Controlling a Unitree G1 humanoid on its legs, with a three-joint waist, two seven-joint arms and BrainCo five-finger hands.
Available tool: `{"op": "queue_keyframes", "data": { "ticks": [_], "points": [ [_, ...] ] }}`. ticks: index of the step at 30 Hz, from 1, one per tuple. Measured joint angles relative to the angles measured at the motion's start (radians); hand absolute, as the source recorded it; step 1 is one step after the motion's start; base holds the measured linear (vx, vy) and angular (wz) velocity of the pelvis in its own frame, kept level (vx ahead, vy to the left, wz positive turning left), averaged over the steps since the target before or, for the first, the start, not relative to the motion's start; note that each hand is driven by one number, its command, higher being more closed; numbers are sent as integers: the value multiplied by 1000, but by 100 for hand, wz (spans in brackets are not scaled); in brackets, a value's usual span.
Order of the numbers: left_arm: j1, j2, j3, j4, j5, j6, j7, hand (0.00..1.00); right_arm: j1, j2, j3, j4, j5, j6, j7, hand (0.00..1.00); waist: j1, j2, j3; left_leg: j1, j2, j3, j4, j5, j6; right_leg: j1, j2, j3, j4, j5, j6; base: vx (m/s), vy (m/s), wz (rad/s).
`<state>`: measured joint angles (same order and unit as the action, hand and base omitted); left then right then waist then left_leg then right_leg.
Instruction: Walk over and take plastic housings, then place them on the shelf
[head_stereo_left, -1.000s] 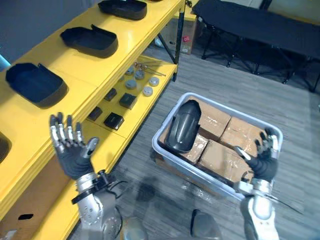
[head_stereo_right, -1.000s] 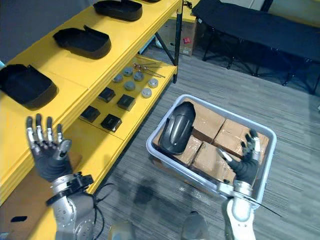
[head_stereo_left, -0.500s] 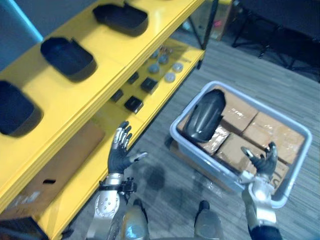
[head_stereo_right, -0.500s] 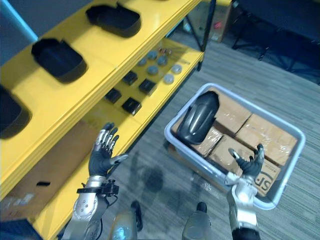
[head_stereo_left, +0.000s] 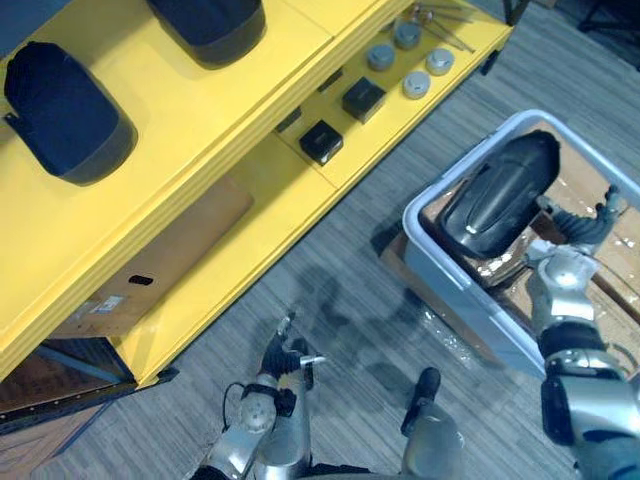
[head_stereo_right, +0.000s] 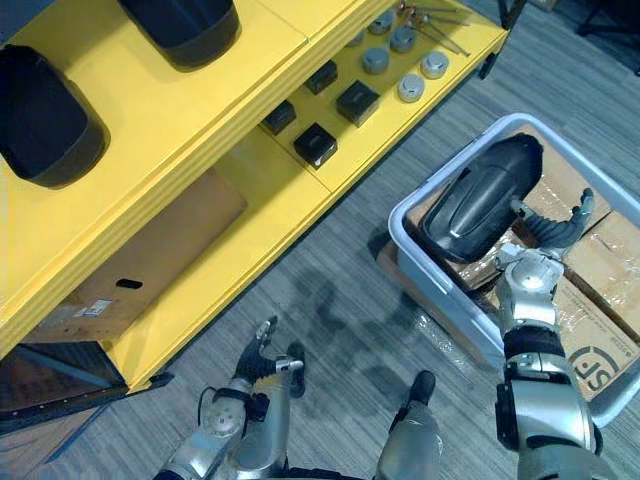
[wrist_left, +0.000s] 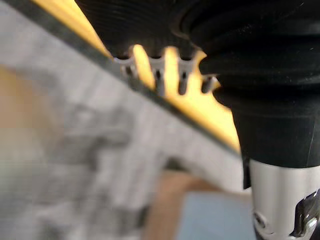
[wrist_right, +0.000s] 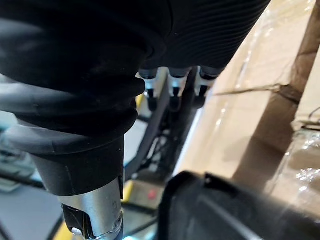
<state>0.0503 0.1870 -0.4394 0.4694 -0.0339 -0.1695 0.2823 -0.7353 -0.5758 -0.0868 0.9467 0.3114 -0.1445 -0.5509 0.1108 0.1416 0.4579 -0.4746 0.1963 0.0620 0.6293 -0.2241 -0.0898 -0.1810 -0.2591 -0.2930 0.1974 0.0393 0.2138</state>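
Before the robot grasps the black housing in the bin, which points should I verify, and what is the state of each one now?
1. The black housing lies on the cardboard boxes in the pale plastic bin, with nothing over it: ok.
2. The right hand is open, fingers spread, beside the housing's end: ok.
3. Right hand touching the housing: cannot tell.
4. Left hand near the bin: not ok; it hangs low over the floor, open.
5. Bare place on the yellow shelf beside the two shelved housings: ok.
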Motion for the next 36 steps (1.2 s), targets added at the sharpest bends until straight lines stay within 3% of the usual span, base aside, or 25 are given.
{"op": "queue_keyframes", "data": {
  "ticks": [2,4,8,9,13,18,21,31,36],
  "points": [
    [-16,-4,-19,33,-10,-8,9,0,-31,-36,12,57,19,46,-19,0,18,18,10,-21,1,-2,12,-2,3,-21,-1,3,13,0,0,-58,37,-5],
    [-28,-11,-39,60,-48,-57,25,0,-70,-65,11,145,38,123,-42,0,45,37,20,-36,1,-2,23,-2,3,-41,-4,10,30,0,1,-53,34,-3],
    [-48,-32,-51,84,-80,-84,32,0,-117,-91,11,185,44,188,-34,0,48,61,28,-67,-4,-9,26,3,8,-72,-10,7,44,0,2,-33,13,4],
    [-56,-35,-56,90,-86,-85,37,0,-121,-97,13,189,44,196,-25,100,48,67,31,-72,-7,-12,26,6,9,-77,-13,3,48,0,2,-18,3,8],
    [-89,-48,-88,108,-127,-85,51,0,-166,-170,51,240,27,243,33,100,65,80,33,-94,-18,-12,27,11,16,-112,-32,-6,80,-3,3,-21,8,3],
    [-116,-61,-93,134,-163,-84,51,0,-175,-280,78,274,29,296,174,100,70,81,32,-138,-35,-25,38,14,19,-156,-51,-16,121,-16,4,-56,12,8],
    [-128,-68,-92,141,-166,-84,52,0,-174,-308,88,287,27,301,204,100,72,82,32,-151,-36,-27,36,17,12,-170,-54,-23,128,-16,3,-59,-2,3],
    [-121,-78,-91,112,-163,-91,53,0,-172,-321,87,286,-85,331,197,100,70,82,31,-147,-32,-42,7,48,10,-161,-43,-47,119,-16,-3,-13,-18,4],
    [-87,-69,-69,-62,-207,-99,8,0,-140,-239,91,272,-223,314,142,100,59,76,28,-71,-31,-29,-41,59,6,-87,-36,-54,68,-5,-8,0,0,0]
  ]
}}
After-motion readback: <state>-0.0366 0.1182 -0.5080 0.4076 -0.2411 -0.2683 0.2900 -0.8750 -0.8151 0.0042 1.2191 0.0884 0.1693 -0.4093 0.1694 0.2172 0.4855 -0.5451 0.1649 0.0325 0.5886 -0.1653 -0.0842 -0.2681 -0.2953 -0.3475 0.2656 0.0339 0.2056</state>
